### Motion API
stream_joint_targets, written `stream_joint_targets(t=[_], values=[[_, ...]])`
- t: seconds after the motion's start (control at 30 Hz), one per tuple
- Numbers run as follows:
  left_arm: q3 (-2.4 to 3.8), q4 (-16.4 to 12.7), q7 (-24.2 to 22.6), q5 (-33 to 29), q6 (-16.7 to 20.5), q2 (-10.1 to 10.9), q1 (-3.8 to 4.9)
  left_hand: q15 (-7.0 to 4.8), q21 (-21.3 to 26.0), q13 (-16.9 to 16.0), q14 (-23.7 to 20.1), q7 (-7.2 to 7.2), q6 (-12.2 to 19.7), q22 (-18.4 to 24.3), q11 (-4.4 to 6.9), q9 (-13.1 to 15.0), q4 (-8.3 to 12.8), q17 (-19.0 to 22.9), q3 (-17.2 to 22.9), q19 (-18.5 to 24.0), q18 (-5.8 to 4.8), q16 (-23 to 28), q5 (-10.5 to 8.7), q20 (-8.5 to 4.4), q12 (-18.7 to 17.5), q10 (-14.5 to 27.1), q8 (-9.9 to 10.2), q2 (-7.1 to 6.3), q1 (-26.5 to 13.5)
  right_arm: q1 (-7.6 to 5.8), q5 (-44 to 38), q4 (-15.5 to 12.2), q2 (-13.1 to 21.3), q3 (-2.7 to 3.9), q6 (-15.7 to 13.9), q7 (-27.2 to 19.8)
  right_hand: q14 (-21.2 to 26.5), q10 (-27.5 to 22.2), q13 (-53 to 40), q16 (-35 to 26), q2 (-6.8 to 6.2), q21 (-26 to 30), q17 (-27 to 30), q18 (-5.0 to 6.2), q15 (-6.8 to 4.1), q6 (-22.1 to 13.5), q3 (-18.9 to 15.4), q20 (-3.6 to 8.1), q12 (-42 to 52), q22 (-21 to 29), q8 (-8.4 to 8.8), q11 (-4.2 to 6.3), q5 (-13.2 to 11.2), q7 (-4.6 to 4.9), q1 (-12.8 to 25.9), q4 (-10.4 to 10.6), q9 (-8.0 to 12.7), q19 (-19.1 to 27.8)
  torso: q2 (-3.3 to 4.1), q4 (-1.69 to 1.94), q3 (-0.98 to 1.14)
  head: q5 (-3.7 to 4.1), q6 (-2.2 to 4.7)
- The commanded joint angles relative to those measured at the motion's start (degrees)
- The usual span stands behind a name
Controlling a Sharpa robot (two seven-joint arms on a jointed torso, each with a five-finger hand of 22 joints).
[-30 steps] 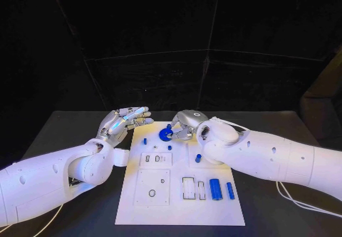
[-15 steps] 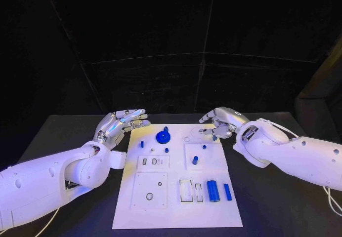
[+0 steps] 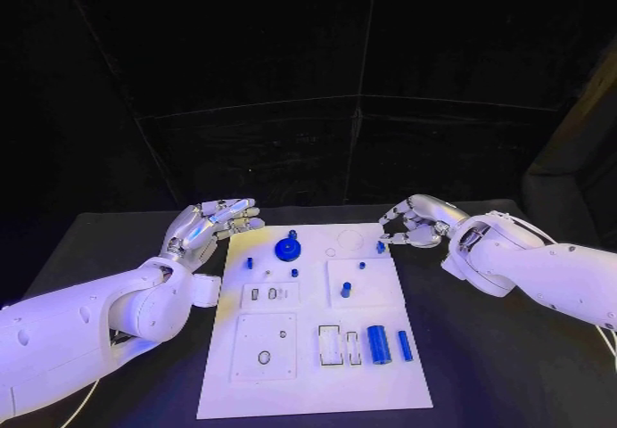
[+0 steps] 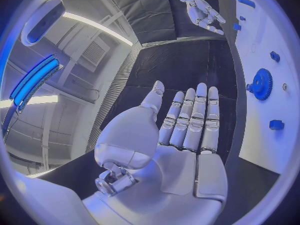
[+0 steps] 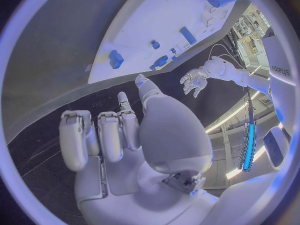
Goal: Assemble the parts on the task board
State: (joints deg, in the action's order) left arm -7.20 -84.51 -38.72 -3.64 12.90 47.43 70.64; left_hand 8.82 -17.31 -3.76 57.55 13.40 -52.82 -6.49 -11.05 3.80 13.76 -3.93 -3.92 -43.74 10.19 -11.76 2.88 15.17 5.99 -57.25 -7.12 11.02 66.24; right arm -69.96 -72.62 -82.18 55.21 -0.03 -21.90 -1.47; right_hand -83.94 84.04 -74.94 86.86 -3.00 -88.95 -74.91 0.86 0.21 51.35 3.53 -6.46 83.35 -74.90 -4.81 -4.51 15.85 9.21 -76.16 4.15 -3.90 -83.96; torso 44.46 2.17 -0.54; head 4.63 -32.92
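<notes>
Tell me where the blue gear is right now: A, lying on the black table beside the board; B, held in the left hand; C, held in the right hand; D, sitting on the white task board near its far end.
D: the blue gear sits on the task board near its far end, apart from the left hand and the right hand.

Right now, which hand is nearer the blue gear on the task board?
Left. The left hand hovers open just off the board's edge beside the blue gear; the right hand sits off the board's opposite far corner, farther away.
</notes>
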Motion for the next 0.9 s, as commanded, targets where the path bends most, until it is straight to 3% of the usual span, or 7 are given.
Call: stream_joint_targets(t=[0.03, 0.17, 0.3, 0.43, 0.63, 0.9], values=[[0.04, 0.06, -0.91, 0.82, -1.12, -0.09, 0.07, 0.0, 0.22, -0.06, 0.29, 0.74, -0.51, 0.1, 0.0, 0.06, 0.32, 0.06, 0.11, -0.14, 0.37, 0.16, 0.07, 0.29, -0.13, -0.22, 0.05, 0.29, 0.11, -0.01, -1.84, 1.28, -0.57, 0.01, 3.43, -1.72, -4.11, 2.58, -9.59, -0.32, -0.26, 0.23, -6.13, -0.08, -0.45, -0.44, -0.17, 0.22, -0.32, -12.08, 0.36, 0.23, 0.29, 0.05, -0.31, -0.34, 0.05, -3.63, 0.04, 0.01, -0.01, -0.2, -0.15], [0.04, 0.15, -0.9, 0.85, -1.1, -0.12, 0.06, 0.0, 0.23, -0.06, 0.3, 0.73, -0.52, 0.11, 0.01, 0.06, 0.34, 0.05, 0.1, -0.14, 0.37, 0.17, 0.07, 0.29, -0.13, -0.24, 0.05, 0.27, 0.11, 0.33, -3.21, 2.78, -1.15, 0.01, 4.23, -2.23, -4.09, 2.47, -9.44, -0.38, -0.27, 0.26, -6.02, -0.07, -0.39, -0.52, -0.22, 0.21, -0.52, -12.03, 0.4, 0.28, 0.45, 0.06, -0.47, -0.49, 0.05, -3.59, -0.04, -0.01, -0.11, -0.62, -0.45], [0.04, 0.18, -0.83, 0.86, -1.16, -0.14, 0.05, 0.0, 0.23, -0.06, 0.31, 0.72, -0.53, 0.12, 0.01, 0.06, 0.36, 0.05, 0.1, -0.14, 0.37, 0.18, 0.08, 0.29, -0.13, -0.25, 0.04, 0.26, 0.13, 0.74, -4.16, 3.83, -1.61, 0.01, 5.04, -2.58, -4.1, 2.47, -9.47, -0.37, -0.23, 0.25, -6.07, -0.08, -0.35, -0.57, -0.23, 0.18, -0.5, -12.05, 0.42, 0.27, 0.58, 0.08, -0.66, -0.66, 0.04, -3.61, 0.04, 0.09, -0.17, -0.56, -0.5], [0.04, 0.22, -0.74, 0.86, -1.18, -0.14, 0.05, -0.01, 0.26, -0.06, 0.34, 0.7, -0.56, 0.14, 0.03, 0.05, 0.46, 0.04, 0.12, -0.13, 0.37, 0.21, 0.08, 0.28, -0.14, -0.29, 0.05, 0.22, 0.21, 1.07, -5.01, 4.35, -1.93, 0.01, 5.53, -2.74, -4.1, 2.48, -9.48, -0.36, -0.23, 0.26, -6.09, -0.08, -0.35, -0.58, -0.22, 0.18, -0.49, -12.05, 0.43, 0.27, 0.6, 0.08, -0.7, -0.69, 0.04, -3.6, 0.01, -0.01, -0.12, -0.71, -0.63], [0.04, 0.27, -0.82, 0.86, -0.93, -0.13, 0.04, -0.02, 0.28, -0.05, 0.36, 0.69, -0.58, 0.16, 0.04, 0.05, 0.53, 0.04, 0.13, -0.12, 0.37, 0.23, 0.07, 0.28, -0.15, -0.32, 0.05, 0.18, 0.27, 1.35, -5.53, 4.94, -2.17, 0.01, 5.77, -2.8, -4.12, 2.5, -9.54, -0.36, -0.25, 0.25, -6.13, -0.09, -0.33, -0.56, -0.56, 0.14, -0.43, -12.08, 0.4, 0.22, 0.01, 0.1, -0.47, -0.68, 0.0, -3.63, 0.01, 0.03, -0.21, -0.45, -0.88], [0.03, 0.35, -1.02, 0.86, -0.67, -0.16, 0.04, -0.02, 0.29, -0.05, 0.37, 0.7, -0.58, 0.18, 0.04, 0.05, 0.53, 0.04, 0.12, -0.11, 0.37, 0.25, 0.07, 0.28, -0.16, -0.32, 0.06, 0.17, 0.25, 1.43, -5.26, 5.94, -2.86, 0.01, 5.32, -2.5, -4.19, 2.66, -9.76, -0.3, 0.47, 0.18, -6.33, -0.13, -0.35, -0.19, -0.53, 0.13, -0.15, -12.25, 0.18, 0.22, -0.63, 0.09, -0.6, -0.76, -0.09, -3.77, 0.02, 0.02, -0.15, -0.28, -1.08]])
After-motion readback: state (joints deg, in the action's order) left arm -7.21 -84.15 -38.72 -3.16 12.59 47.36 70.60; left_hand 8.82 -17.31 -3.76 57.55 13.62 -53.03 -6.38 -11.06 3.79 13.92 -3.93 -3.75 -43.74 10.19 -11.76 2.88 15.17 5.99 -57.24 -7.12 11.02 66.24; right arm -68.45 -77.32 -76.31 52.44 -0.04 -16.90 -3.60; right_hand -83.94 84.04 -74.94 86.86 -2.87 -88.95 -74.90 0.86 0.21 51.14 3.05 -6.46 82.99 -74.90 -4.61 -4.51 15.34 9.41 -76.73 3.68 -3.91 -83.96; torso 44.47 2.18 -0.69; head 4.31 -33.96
